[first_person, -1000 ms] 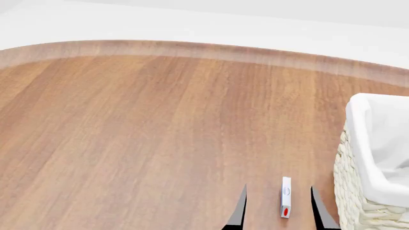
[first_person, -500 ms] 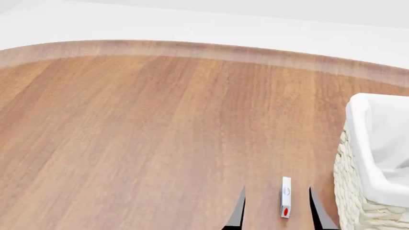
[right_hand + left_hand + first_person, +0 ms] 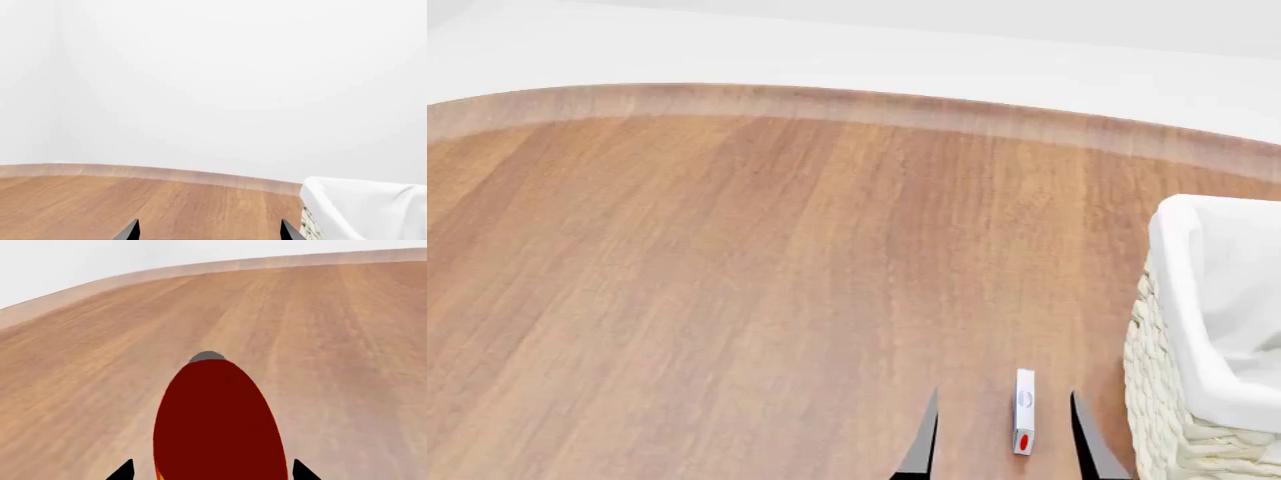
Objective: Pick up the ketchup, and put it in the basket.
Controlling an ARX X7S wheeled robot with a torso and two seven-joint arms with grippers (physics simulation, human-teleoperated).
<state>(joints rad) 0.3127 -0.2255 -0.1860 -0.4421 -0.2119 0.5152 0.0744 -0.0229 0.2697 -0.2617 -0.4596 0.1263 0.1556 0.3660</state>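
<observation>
Ketchup (image 3: pixel 217 425) fills the lower middle of the left wrist view: a dark red oval body with a sliver of orange along one edge and a small grey-looking cap end showing past its far side. It sits between the two dark fingertips (image 3: pixel 123 471) of the left hand (image 3: pixel 213 472), with the wooden desk (image 3: pixel 347 340) stretching away beyond it. A thin strip of desk shows between one fingertip and the bottle, while the other fingertip is very near the bottle's edge; whether the hand is actually clamped on the bottle I cannot tell. The bottle does not show in the head view.

The right hand (image 3: pixel 208 232) has its fingertips spread wide with nothing between them, pointing across the desk toward a white wall (image 3: pixel 213 90).

The basket (image 3: pixel 1174 440), cream wicker with a white cloth liner (image 3: pixel 1214 290) folded over its rim, stands at the right edge of the desk in the head view. Near its left side lies a small white-red box (image 3: pixel 1024 412), flanked by two dark fingertips (image 3: pixel 924 445) at the bottom edge of that view, apart from both.
</observation>
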